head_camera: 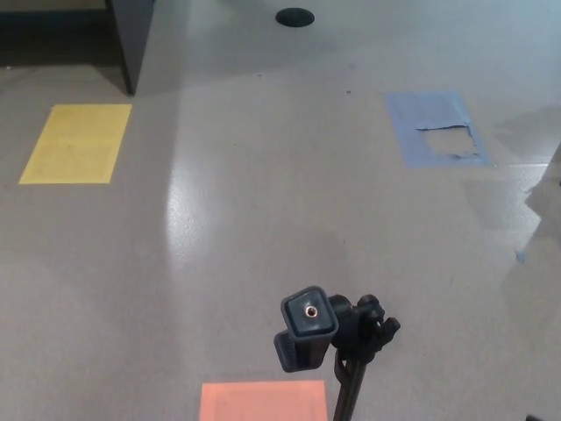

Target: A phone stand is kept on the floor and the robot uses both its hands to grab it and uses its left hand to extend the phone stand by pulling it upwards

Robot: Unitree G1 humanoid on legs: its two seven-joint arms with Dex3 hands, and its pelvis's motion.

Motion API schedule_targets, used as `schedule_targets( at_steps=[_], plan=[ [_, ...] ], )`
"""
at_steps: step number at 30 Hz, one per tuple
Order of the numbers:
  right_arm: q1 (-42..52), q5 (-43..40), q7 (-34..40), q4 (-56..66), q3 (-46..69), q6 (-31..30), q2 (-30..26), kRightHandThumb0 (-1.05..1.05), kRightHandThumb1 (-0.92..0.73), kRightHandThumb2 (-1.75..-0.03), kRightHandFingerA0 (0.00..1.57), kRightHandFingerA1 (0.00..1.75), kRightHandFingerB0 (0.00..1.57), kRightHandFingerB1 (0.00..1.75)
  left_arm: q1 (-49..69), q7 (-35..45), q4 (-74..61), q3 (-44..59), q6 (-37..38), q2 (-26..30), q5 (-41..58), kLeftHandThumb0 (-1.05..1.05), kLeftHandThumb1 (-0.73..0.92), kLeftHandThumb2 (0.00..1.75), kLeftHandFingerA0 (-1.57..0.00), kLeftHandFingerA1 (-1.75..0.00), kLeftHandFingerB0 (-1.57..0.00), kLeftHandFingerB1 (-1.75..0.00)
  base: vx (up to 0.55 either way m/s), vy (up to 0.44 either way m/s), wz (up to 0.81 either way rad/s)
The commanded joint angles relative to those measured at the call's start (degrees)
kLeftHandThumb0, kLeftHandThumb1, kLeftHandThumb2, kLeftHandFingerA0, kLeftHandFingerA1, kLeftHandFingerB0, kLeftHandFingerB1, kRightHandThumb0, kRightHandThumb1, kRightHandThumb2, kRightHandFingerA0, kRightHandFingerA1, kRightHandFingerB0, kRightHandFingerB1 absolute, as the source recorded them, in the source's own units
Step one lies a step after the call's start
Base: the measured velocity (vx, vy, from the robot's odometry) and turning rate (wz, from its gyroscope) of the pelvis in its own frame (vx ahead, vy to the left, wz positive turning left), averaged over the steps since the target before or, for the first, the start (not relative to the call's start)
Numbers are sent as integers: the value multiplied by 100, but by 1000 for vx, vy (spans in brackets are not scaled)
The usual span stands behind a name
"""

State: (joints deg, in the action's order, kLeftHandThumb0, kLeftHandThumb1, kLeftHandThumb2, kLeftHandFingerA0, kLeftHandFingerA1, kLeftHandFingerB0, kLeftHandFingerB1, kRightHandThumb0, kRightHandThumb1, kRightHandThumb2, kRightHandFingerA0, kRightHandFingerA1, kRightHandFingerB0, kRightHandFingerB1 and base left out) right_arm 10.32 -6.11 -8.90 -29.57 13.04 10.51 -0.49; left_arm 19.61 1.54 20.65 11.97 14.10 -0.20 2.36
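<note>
one phone stand point(329, 338), three floor patches point(77, 143), one black disc point(294, 17)

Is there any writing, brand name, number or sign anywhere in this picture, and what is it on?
None can be read.
Phone stand: no brand or label shows on its head.
Yellow patch, orange patch and torn blue patch on the floor: plain colour, no text.
Dark round disc on the floor: no marking visible.
</note>
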Motion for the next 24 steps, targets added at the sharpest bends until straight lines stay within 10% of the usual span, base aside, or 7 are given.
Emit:
schedule_targets(
  at_steps=[1,14,16,18,21,22,24],
  plan=[
    [157,-301,-203,48,229,1480,25,-55,-56,-57,27,34,13,27,190,-42,-253,457,1500,-113,478,-62,51,91,-20,-46,-37,-52,0,0,0],
    [-7,299,-253,736,-255,1107,-341,-81,-48,-86,13,33,0,0,-550,34,-913,-47,2047,-508,314,-73,61,67,-37,-43,-46,-40,0,0,0],
    [-110,431,-157,696,-359,1118,-378,-89,-56,-61,11,29,0,0,-614,153,-1106,-218,2124,-612,384,-63,69,61,-38,-45,-49,-38,0,0,0],
    [-371,675,30,519,-483,1192,-453,-88,-50,-90,7,24,0,0,-706,98,-1455,-584,1997,-777,115,-65,71,61,-38,-55,-48,-49,0,0,0],
    [-696,1070,372,309,-745,1032,-518,-100,-58,-96,8,13,0,0,-760,112,-1919,-1197,1770,-961,-187,-76,59,97,-41,-67,-48,-65,0,0,0],
    [-850,1107,412,193,-793,1066,-547,-100,-56,-94,0,10,0,6,-865,25,-1905,-1271,1756,-968,-338,-76,69,61,-46,-66,-51,-59,0,0,0],
    [-1065,1211,523,14,-888,1152,-630,-105,-64,-97,11,0,0,7,-985,-69,-1906,-1418,1702,-1000,-467,-76,69,61,-46,-65,-50,-59,0,0,0]
  ],
)
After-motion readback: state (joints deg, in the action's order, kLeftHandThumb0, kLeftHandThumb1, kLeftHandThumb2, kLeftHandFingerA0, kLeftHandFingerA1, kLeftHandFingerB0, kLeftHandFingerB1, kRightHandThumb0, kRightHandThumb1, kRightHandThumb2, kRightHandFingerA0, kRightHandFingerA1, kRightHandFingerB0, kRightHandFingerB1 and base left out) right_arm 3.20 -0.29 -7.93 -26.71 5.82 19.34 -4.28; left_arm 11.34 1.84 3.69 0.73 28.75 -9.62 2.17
